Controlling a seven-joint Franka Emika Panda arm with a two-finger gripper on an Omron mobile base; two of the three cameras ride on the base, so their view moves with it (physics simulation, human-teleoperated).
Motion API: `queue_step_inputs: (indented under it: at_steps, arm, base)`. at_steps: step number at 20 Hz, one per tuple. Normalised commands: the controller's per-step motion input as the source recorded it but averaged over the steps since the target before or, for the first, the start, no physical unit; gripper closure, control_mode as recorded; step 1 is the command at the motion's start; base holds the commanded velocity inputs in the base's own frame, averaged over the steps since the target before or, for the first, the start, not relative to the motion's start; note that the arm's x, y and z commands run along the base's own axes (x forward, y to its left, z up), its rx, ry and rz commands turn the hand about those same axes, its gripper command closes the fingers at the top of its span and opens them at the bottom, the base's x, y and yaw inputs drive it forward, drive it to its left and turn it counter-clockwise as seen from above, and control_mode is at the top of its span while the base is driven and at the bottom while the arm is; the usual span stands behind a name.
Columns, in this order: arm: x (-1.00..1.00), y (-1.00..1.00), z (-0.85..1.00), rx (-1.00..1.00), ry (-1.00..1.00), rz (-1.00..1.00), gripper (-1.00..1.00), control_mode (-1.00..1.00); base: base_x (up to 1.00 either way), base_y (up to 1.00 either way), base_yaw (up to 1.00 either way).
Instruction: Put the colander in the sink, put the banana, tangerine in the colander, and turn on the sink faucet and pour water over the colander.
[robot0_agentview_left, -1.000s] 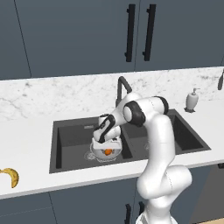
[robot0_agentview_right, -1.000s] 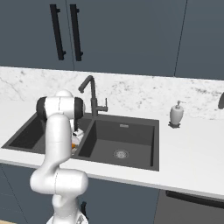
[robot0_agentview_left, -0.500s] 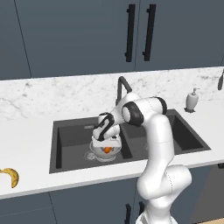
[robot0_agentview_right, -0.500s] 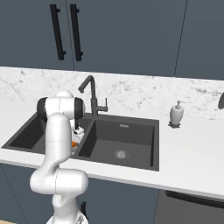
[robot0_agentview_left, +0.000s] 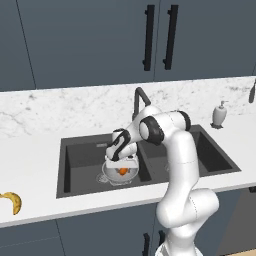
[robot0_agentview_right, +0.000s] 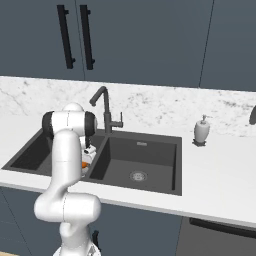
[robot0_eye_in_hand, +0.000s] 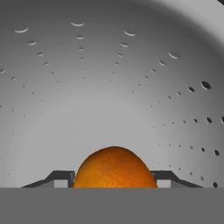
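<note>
The pale grey colander (robot0_agentview_left: 111, 178) sits in the left basin of the dark sink (robot0_agentview_left: 80, 152). My gripper (robot0_agentview_left: 121, 163) reaches down into it, shut on the orange tangerine (robot0_agentview_left: 122, 171). In the hand view the tangerine (robot0_eye_in_hand: 114, 168) sits between my two fingertips (robot0_eye_in_hand: 61, 177), just above the colander's perforated wall (robot0_eye_in_hand: 109, 78). The yellow banana (robot0_agentview_left: 12, 201) lies on the counter at the far left, well away from the sink. The dark gooseneck faucet (robot0_agentview_left: 138, 100) stands behind the divider, and no water is visible at its spout.
A white soap dispenser (robot0_agentview_left: 218, 115) stands on the counter right of the sink. The right basin (robot0_agentview_right: 142, 160) holds just its silver drain (robot0_agentview_right: 138, 175). Dark cabinets with black handles (robot0_agentview_left: 159, 37) hang above the marble backsplash.
My gripper has stayed at about the same height in the colander with the tangerine held between its fingers. Nothing else has moved.
</note>
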Motion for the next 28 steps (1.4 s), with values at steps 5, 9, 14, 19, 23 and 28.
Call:
queue_step_inputs:
  at_steps: [5, 9, 14, 19, 23, 28]
  arm:
    - [0.0, 0.0, 0.0, 0.0, 0.0, 0.0, -1.0, -1.0]
    - [0.0, 0.0, 0.06, 0.0, -0.02, 0.0, -1.0, -1.0]
    - [-0.17, 0.0, 0.32, 0.0, -0.1, 0.0, -1.0, -1.0]
    - [-0.32, 0.0, 0.5, 0.0, -0.07, 0.0, -1.0, -1.0]
    - [-0.36, 0.0, 0.64, 0.0, -0.02, 0.0, -1.0, -1.0]
    - [-0.51, 0.0, 0.72, 0.0, -0.02, 0.0, -1.0, -1.0]
  base:
    - [0.0, 0.0, 0.0]
    - [0.0, 0.0, 0.0]
    - [0.0, 0.0, 0.0]
    - [0.0, 0.0, 0.0]
    - [0.0, 0.0, 0.0]
    - [0.0, 0.0, 0.0]
